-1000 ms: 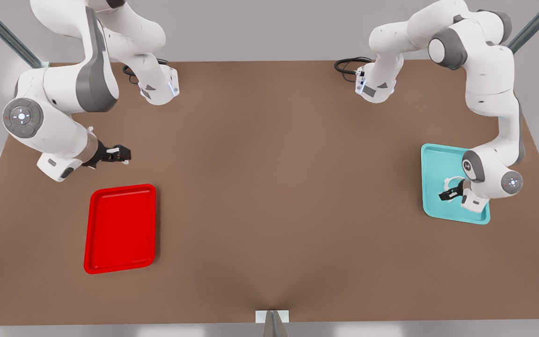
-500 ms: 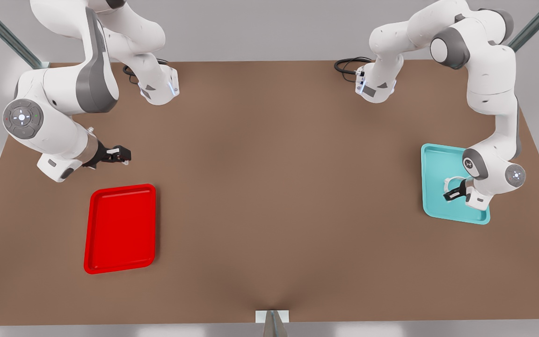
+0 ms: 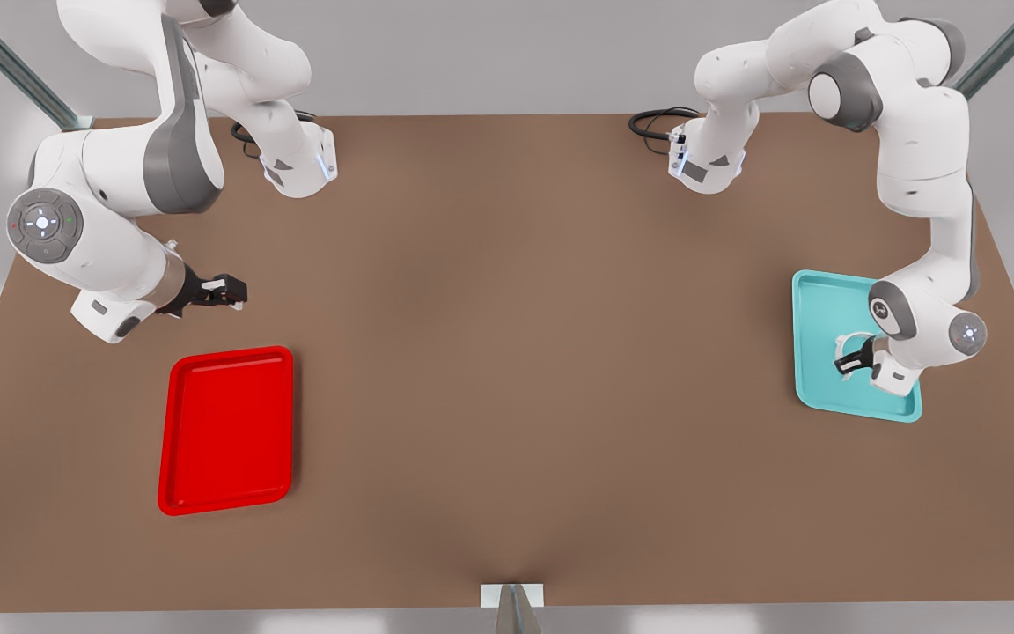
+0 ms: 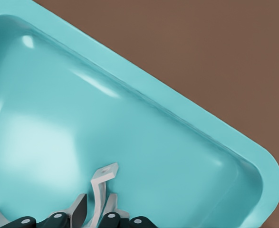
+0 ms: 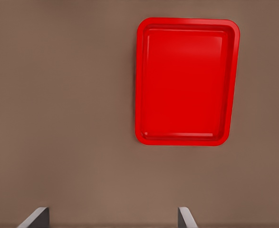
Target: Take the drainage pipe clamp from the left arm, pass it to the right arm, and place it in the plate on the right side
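While your left gripper (image 3: 843, 363) is pinching the small thin white pipe clamp (image 4: 100, 190) over the teal rectangular tray (image 3: 815, 304), your right gripper (image 3: 230, 291) is hanging wide open beyond the bright red flat tray's (image 3: 227, 430) far edge.

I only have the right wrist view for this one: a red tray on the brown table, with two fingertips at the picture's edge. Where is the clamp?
Observer: The drainage pipe clamp is over the floor of a teal tray, at the front view's right end of the table.
Operator: Is an arm near it?
Observer: Yes, the left gripper is down inside that tray, right at the clamp.
Operator: And where is my gripper relative to the plate?
Observer: In the front view the right gripper hangs open beyond the far edge of the plate, not above it.
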You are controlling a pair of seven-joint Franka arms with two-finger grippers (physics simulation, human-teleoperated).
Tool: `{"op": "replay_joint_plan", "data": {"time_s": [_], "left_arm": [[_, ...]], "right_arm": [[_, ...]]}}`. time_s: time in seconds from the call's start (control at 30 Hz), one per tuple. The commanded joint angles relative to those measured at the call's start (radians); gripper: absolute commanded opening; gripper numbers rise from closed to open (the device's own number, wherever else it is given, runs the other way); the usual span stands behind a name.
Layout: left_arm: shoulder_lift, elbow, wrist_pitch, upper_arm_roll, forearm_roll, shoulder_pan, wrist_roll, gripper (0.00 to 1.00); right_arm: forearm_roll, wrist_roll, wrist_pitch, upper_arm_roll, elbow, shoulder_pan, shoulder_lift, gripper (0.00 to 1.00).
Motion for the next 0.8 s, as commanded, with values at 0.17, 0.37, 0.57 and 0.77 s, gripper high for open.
{"op": "replay_joint_plan", "data": {"time_s": [0.17,0.37,0.57,0.77], "left_arm": [[0.005,0.002,0.0,0.0,0.002,0.0,0.026,0.39],[0.006,0.008,0.0,0.0,-0.001,0.002,0.023,0.24],[-0.008,0.01,-0.005,0.0,-0.001,0.0,0.007,0.21],[-0.222,0.002,-0.327,-0.001,-0.007,-0.136,-0.543,0.21]], "right_arm": [[0.002,0.002,0.0,0.0,0.0,0.0,-0.001,1.0],[0.002,0.002,-0.002,0.0,0.0,0.0,-0.001,1.0],[0.002,0.002,-0.002,0.0,0.0,0.0,-0.001,1.0],[0.002,0.002,-0.002,0.0,0.0,0.003,0.001,1.0]]}}
